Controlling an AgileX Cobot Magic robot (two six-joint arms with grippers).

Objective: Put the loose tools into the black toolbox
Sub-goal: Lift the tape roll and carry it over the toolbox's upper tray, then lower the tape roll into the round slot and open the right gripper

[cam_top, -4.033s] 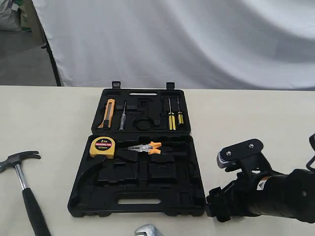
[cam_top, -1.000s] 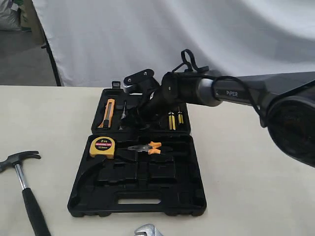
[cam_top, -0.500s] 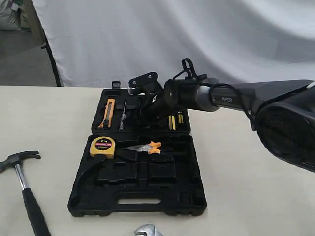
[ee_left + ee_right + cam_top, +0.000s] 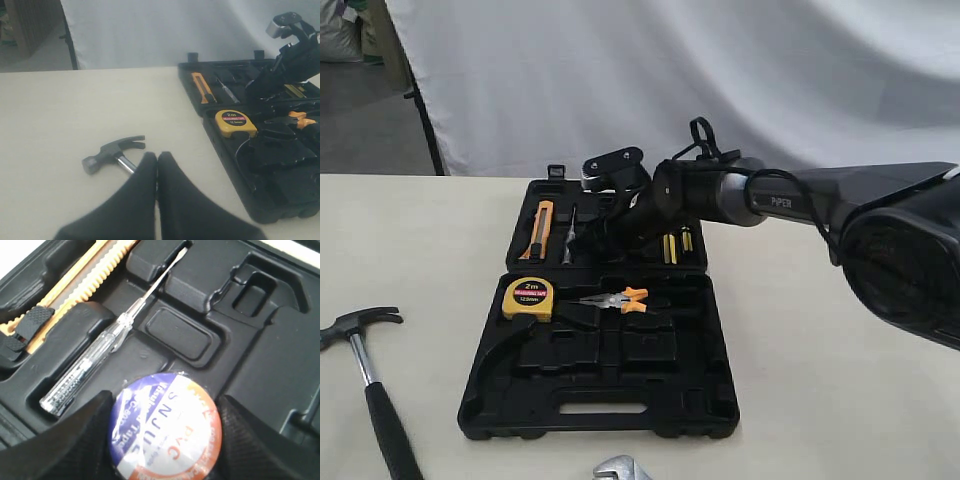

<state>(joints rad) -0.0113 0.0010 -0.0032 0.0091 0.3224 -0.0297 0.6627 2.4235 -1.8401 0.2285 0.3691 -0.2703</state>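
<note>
The right pincer [image 4: 167, 450] is clamped on the tape [image 4: 165, 425], fingers [image 4: 60, 440] against both sides of the roll. It is over the lid half of the toolbox [image 4: 720, 405], beside a clear screwdriver [image 4: 95, 365]. The left pincer [image 4: 157, 167], tips together and empty, hangs above the surface [image 4: 75, 110] near the hammer [image 4: 112, 151]. The wrench [image 4: 620, 468] lies on the surface at the exterior view's bottom edge.

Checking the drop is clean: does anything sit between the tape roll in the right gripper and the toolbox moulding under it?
Nothing visible does. The tape roll hangs in the right gripper over bare toolbox moulding; the clear-handled screwdriver lies slotted off to one side. The spot directly beneath is hidden.
</note>
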